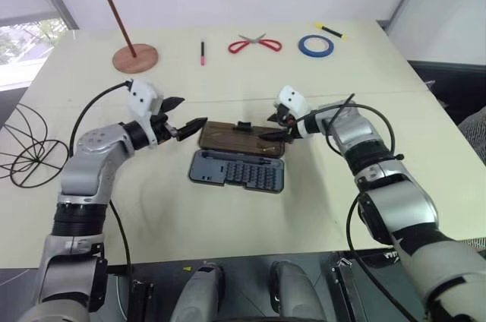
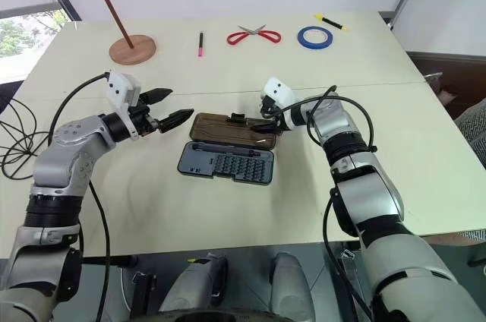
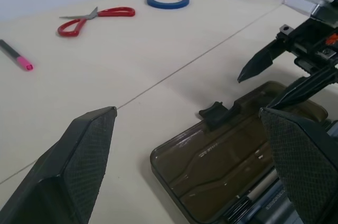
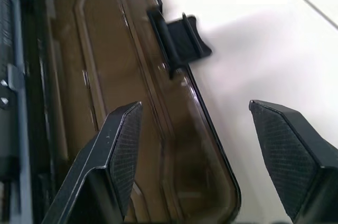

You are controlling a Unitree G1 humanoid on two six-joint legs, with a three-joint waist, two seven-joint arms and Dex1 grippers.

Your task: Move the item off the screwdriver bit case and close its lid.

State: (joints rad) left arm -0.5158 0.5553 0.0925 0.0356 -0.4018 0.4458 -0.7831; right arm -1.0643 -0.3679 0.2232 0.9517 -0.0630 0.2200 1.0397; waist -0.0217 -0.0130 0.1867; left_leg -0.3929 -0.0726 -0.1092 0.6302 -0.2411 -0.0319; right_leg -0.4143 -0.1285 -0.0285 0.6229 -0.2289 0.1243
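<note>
The screwdriver bit case [image 1: 237, 172] lies open mid-table, rows of bits showing. Its brown lid [image 1: 241, 138] is folded flat behind it, latch tab [image 1: 244, 125] on the far edge. The item, a black wire globe [image 1: 26, 147], rests at the table's far left, away from the case. My left gripper [image 1: 184, 113] hovers open just left of the lid, pointing toward it. My right gripper [image 4: 195, 108] is open over the lid's [image 4: 105, 76] right end; one finger is above the panel and the other is past its far edge, near the tab [image 4: 182, 39]. Nothing is held.
A reddish-brown stand [image 1: 125, 18] is at the back left. Along the far edge lie a pink pen [image 1: 203, 52], red scissors [image 1: 255, 43], a blue tape roll [image 1: 316, 45] and a yellow marker [image 1: 330, 31]. A seam crosses the table behind the lid.
</note>
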